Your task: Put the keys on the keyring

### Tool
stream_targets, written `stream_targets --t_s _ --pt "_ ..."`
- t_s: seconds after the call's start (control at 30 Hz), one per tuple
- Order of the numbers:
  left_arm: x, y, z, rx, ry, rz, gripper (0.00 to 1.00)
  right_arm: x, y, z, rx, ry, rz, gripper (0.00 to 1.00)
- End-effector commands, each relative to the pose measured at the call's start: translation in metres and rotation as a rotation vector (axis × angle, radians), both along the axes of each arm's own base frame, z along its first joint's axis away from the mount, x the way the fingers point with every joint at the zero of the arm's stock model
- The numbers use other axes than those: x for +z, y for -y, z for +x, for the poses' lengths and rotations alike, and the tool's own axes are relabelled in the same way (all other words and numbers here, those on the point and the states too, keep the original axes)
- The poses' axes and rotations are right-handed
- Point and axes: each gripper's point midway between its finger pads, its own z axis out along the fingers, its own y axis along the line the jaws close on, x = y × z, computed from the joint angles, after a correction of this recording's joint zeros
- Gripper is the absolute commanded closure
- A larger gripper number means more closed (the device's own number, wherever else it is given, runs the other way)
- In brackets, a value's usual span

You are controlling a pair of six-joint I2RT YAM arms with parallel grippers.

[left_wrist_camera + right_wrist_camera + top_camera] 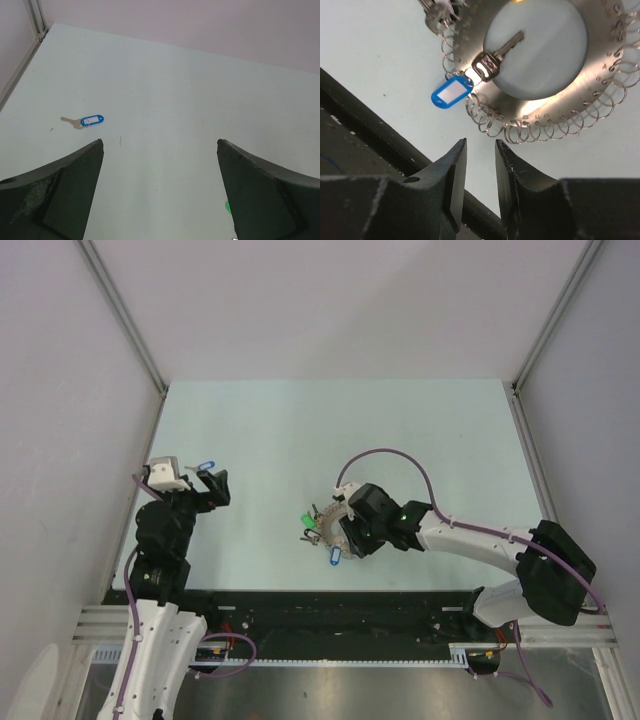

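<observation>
The keyring (547, 106), a flat silver ring edged with small wire loops, lies on the table just ahead of my right gripper (480, 143). That gripper's jaws stand a little apart with nothing between them. A silver key (498, 51) with a blue tag (451, 93) hangs from one loop, its blade across the ring's hole. More keys (437, 12) cluster at the ring's far rim. From above, the keyring (326, 514) shows a green tag (308, 521) and a blue tag (333, 557) beside my right gripper (347, 540). A loose blue-tagged key (90, 120) lies ahead of my wide-open left gripper (160, 145).
The pale table (400, 440) is boxed in by white walls and metal posts at the back corners. A black rail (370, 122) runs along the near edge, close to the right gripper's fingers. The loose key (207, 465) sits near the left wall.
</observation>
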Motion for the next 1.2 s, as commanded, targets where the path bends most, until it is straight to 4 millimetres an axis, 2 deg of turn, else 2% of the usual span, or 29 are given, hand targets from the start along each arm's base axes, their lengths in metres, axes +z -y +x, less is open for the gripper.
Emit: stream_targets --t_s 0.0,0.3,0.63,0.83,1.0,1.17 --pt "0.01 0.006 0.001 -0.026 0.025 -0.011 0.0 -0.007 0.003 0.007 -0.079 0.056 -0.018 0.65" --pt "0.009 0.005 0.002 -0.026 0.02 -0.009 0.0 -0.027 0.007 0.003 -0.089 0.04 -0.064 0.55" --pt "0.004 0.006 0.005 -0.028 -0.004 -0.007 0.0 -0.045 0.022 0.009 -0.138 0.06 -0.153 0.56" --pt "0.003 0.006 0.006 -0.026 -0.014 -0.007 0.0 -0.038 0.039 0.027 -0.248 0.095 -0.149 0.66" --pt "0.001 0.006 0.007 -0.026 -0.02 -0.006 0.0 -0.027 0.06 0.044 -0.364 0.106 -0.123 0.68" --pt "0.002 0.006 0.007 -0.028 -0.017 -0.008 0.0 0.0 0.049 0.045 -0.356 0.12 0.006 0.65"
